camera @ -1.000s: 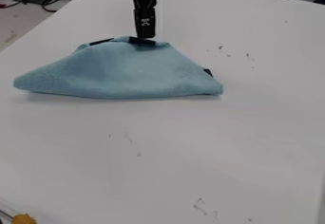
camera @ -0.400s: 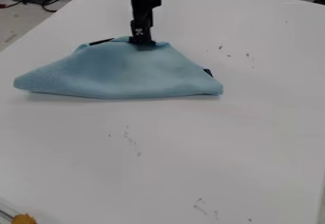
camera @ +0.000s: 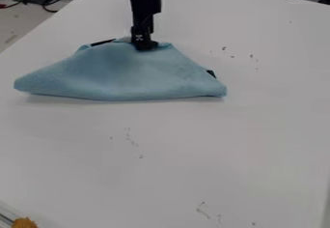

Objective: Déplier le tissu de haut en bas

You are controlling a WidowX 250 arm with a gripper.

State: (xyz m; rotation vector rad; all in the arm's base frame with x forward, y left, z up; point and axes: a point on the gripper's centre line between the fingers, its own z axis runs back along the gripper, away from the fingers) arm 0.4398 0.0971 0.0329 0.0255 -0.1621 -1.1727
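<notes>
My gripper (camera: 145, 47) hangs straight down at the upper middle of the camera view, its tip on the top edge of the blue cloth. The light blue cloth (camera: 122, 77) lies folded on the white table, wide along its lower edge and narrower at the top. Dark strips show along its upper left edge and near its right corner. Whether the tip holds any fabric cannot be made out.
The white table (camera: 226, 140) has small dark scuff marks on it. An orange-yellow object (camera: 24, 222) is at the bottom left corner. Dark cables (camera: 48, 0) lie beyond the table's upper left edge.
The gripper has come down from just above the cloth's top edge onto it, with the arm shifting slightly left. The cloth's outline looks the same.
</notes>
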